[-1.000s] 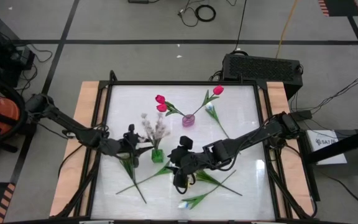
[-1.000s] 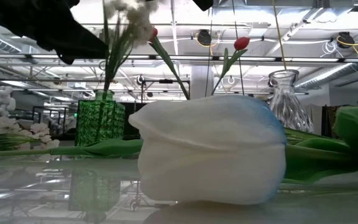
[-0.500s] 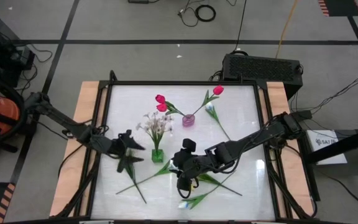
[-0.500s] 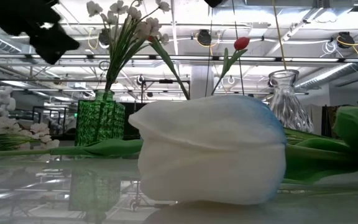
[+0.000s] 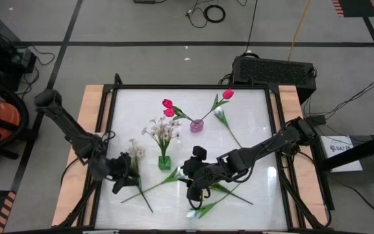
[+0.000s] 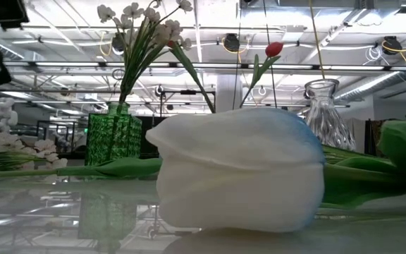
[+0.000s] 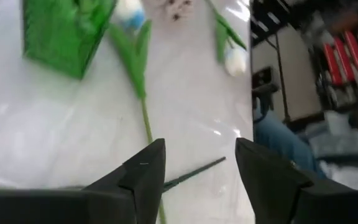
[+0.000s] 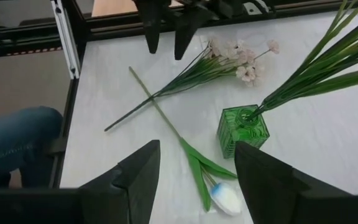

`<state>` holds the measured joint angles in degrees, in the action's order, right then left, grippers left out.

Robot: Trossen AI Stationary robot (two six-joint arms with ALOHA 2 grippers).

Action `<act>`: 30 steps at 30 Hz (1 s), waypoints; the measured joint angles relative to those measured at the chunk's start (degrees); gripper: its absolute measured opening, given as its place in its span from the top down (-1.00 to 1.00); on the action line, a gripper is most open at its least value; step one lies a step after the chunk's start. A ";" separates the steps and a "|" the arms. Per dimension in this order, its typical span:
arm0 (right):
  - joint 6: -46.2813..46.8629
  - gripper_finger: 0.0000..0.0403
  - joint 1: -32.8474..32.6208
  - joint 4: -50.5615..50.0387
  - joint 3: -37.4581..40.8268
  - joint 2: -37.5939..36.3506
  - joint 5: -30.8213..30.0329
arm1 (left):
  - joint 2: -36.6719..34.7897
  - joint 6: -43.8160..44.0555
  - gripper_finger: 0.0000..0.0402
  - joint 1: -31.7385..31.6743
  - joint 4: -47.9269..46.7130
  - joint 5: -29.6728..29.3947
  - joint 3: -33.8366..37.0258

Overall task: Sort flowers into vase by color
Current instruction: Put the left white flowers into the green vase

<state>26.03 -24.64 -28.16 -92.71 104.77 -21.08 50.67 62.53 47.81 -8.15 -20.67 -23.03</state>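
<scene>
A green square vase holds a spray of cream blossoms. A small pink vase holds red tulips. Another cream spray lies flat on the table, and white tulips lie there on long green stems. My left gripper is open and hovers above a stem left of the green vase. My right gripper is open, right of the green vase, over the lying stems.
A clear glass vase shows in the low view behind the big white tulip. A white tulip lies right of the pink vase. A black box stands beyond the far edge. A person's jeans show past the table edge.
My left gripper has drawn away from the cream spray in the green vase, moving toward the table's left and near edge and lower. The spray's blossoms have spread out above the vase. My right gripper has shifted slightly toward the near edge.
</scene>
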 joint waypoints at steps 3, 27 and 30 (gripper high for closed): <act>-1.32 0.01 0.00 0.00 0.00 0.02 0.00 | 3.09 5.84 0.02 2.91 0.88 -3.38 0.00; -7.66 0.01 1.87 0.11 0.00 0.04 0.44 | 19.43 36.05 0.03 7.78 -13.32 -5.23 -0.02; -7.67 0.01 2.10 0.11 0.00 0.05 0.44 | 19.41 34.30 0.03 4.85 -18.36 -8.59 -0.04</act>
<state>18.36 -22.54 -28.05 -92.71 104.82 -20.64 70.08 96.84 52.65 -26.51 -29.26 -23.07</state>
